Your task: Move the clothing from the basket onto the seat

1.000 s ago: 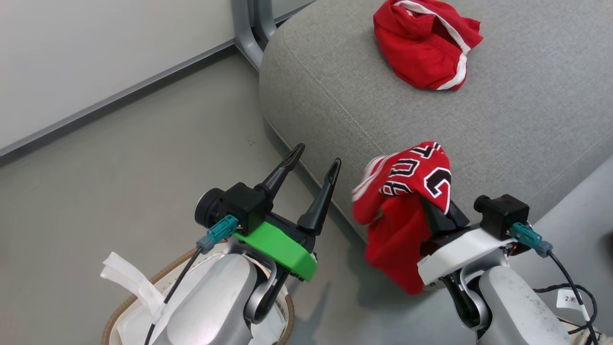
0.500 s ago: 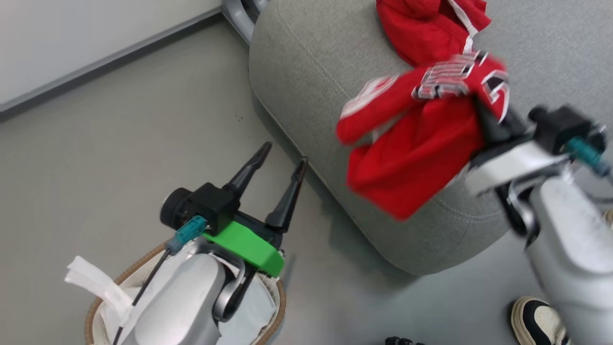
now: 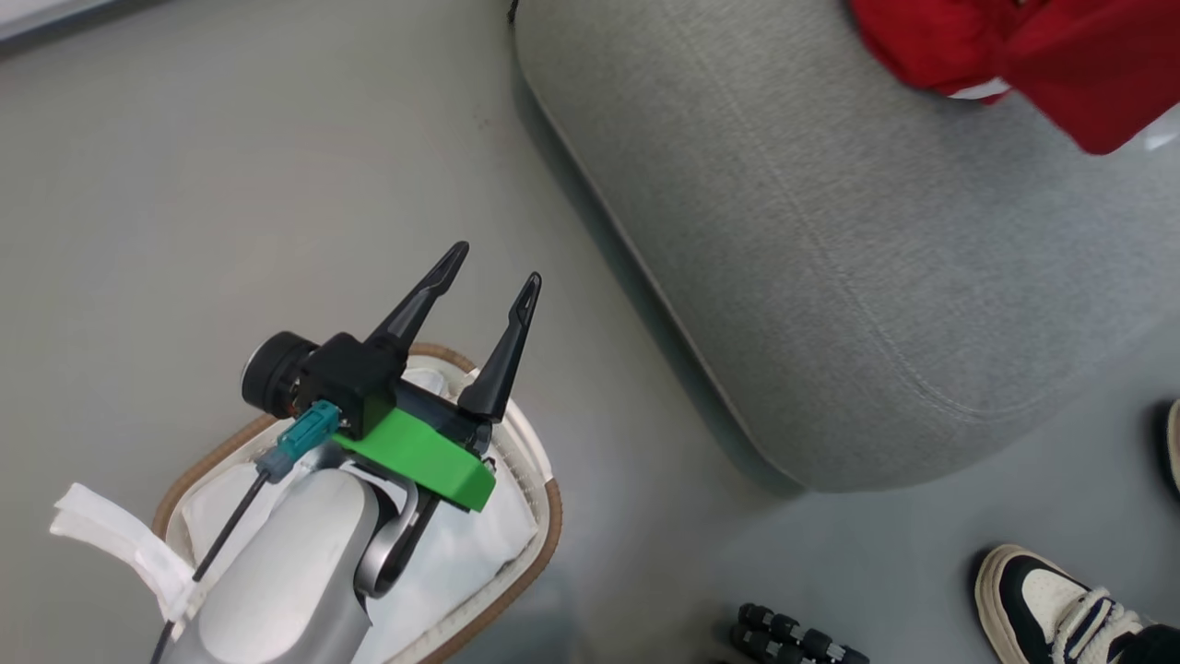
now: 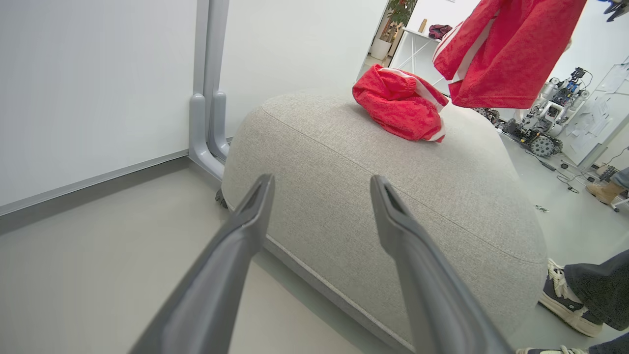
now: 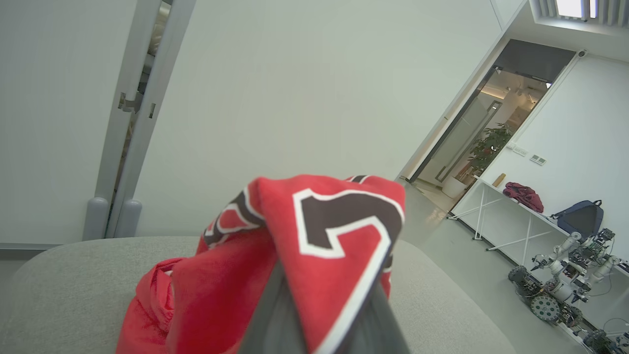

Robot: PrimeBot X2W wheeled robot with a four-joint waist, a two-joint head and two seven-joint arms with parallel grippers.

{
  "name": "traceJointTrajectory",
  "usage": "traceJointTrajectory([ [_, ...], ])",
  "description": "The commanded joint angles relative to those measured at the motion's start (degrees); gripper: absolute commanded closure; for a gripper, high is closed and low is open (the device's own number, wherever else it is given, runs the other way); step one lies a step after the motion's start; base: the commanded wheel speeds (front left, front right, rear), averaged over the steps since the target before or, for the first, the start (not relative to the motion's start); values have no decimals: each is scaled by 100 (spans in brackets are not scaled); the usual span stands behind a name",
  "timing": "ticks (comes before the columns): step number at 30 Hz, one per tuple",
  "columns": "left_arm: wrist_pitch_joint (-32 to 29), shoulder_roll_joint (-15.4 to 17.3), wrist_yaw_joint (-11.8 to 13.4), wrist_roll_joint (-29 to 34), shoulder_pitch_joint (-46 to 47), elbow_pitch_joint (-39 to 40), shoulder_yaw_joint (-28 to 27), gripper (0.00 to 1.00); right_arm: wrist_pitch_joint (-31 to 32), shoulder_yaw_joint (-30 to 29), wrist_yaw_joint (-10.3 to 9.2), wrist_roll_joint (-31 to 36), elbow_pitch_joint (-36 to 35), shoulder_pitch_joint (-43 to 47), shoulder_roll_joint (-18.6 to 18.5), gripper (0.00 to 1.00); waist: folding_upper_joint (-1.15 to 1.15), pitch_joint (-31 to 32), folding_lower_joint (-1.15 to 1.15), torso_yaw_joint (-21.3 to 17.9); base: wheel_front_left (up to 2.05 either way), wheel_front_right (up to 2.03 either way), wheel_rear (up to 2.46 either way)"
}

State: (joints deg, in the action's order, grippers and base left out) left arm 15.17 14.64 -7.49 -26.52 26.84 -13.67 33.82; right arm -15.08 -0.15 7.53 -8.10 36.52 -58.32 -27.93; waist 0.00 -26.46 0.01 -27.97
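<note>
The grey seat [image 3: 830, 258] spans the upper right of the head view. Red clothing [image 3: 1069, 65] shows at that view's top right edge, over the seat. In the left wrist view a red top [image 4: 398, 103] with white trim lies on the seat [image 4: 393, 206], and the red jersey [image 4: 506, 49] hangs in the air above and to the right of it. My right gripper [image 5: 324, 285] is shut on the jersey [image 5: 339, 231], which drapes over its fingers [image 5: 268, 319]. My left gripper [image 3: 495, 264] stands open and empty above the basket [image 3: 544, 516], whose white liner [image 3: 461, 553] shows inside.
A person's shoe [image 3: 1042, 599] and trouser leg [image 4: 594, 290] stand near the seat's near right corner. A small black wheeled object [image 3: 793, 636] lies on the floor. Grey floor [image 3: 230, 184] stretches left of the seat toward a wall with a grey post [image 4: 206, 123].
The head camera has tilted down and turned. My right gripper has carried the jersey up and farther over the seat, leaving the head view. The left gripper stays open over the basket.
</note>
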Motion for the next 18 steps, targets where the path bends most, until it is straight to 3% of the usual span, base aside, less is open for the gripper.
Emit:
traceJointTrajectory([
  [1,-4,64,1,18,145,22,-6,0,23,-53,-8,170,173,-162,-91,100,0,-446,-1,441,0,0,0],
  [6,-4,114,0,-8,362,100,59,0,103,-993,-8,741,786,-614,-295,100,0,-768,-1,801,0,0,0],
  [10,-4,147,0,-15,429,102,14,0,182,-1715,-8,1164,1039,-545,-148,100,0,-907,-1,946,0,0,0],
  [11,-4,151,0,-19,438,101,5,0,174,-1856,-8,1217,1110,-501,-74,95,0,-931,-1,968,0,0,0],
  [12,-4,156,0,-23,444,101,-3,0,146,-1992,-8,1282,1175,-436,18,60,0,-951,-1,988,0,0,0],
  [13,-4,165,0,-22,440,92,-11,0,122,-2070,-8,1319,1220,-369,104,1,0,-959,-1,999,0,0,0],
  [18,-4,89,0,8,250,-46,-246,0,-5,-2453,-9,1362,1271,338,546,0,0,-825,-1,1013,0,0,0],
])
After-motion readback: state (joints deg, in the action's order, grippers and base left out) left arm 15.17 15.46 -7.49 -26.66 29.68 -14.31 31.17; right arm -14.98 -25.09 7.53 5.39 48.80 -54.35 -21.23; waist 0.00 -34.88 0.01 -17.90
